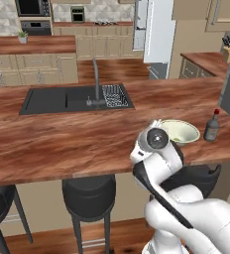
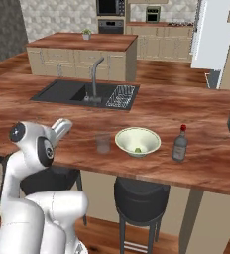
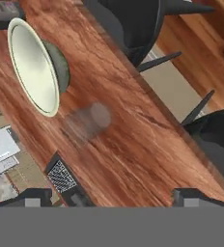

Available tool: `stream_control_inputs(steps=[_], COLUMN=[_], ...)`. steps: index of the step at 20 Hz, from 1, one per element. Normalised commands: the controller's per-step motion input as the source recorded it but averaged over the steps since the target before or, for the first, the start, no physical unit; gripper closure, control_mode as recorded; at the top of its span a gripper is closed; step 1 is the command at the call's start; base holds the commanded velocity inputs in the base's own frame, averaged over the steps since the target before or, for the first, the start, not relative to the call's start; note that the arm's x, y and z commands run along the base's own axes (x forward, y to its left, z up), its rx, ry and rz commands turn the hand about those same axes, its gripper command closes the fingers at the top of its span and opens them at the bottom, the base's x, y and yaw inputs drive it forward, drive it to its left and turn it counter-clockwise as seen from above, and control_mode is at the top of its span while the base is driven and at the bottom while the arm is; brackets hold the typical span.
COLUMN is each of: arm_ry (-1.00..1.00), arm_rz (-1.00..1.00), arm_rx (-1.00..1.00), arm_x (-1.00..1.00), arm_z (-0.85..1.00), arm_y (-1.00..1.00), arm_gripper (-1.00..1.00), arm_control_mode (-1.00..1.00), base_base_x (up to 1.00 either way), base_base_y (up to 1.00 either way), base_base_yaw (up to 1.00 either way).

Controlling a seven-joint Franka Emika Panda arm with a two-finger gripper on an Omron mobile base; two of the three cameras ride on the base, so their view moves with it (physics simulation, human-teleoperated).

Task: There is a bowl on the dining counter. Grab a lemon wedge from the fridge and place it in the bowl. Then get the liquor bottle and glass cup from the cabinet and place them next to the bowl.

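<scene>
The pale bowl (image 2: 138,141) sits near the front edge of the dining counter (image 2: 196,114) with a small green lemon wedge (image 2: 137,148) inside. To its right stands the liquor bottle (image 2: 180,145) with its red cap. The translucent glass cup (image 2: 103,143) stands upright just left of the bowl. My gripper (image 3: 115,198) is open, drawn back from the cup (image 3: 87,123), nothing between its fingertips (image 3: 34,197). In the left base view my arm hides the cup, while the bowl (image 1: 179,130) and bottle (image 1: 212,128) show.
A black sink (image 1: 62,99) with a thin faucet (image 1: 95,79) and a dish rack lies mid-counter. Dark stools (image 2: 139,201) stand under the counter's front edge. The pale fridge (image 1: 159,30) and tan cabinet (image 1: 221,17) are far behind.
</scene>
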Motion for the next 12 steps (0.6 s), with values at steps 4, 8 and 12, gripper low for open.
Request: stream_control_inputs(steps=[4, 8, 12], arm_ry=[-0.03, -0.01, -0.01], arm_rz=[0.13, 0.08, 0.00], arm_rx=[-0.40, -0.20, -0.13], arm_x=[-0.87, -0.47, -0.29], arm_z=[0.19, 0.17, 0.86], arm_y=[0.76, 0.13, 0.00], arm_gripper=[-1.00, -1.00, -1.00], arm_control_mode=[-1.00, -1.00, -1.00], base_base_x=[0.00, 0.00, 0.00], base_base_y=[0.00, 0.00, 0.00], base_base_yaw=[0.00, 0.00, 0.00])
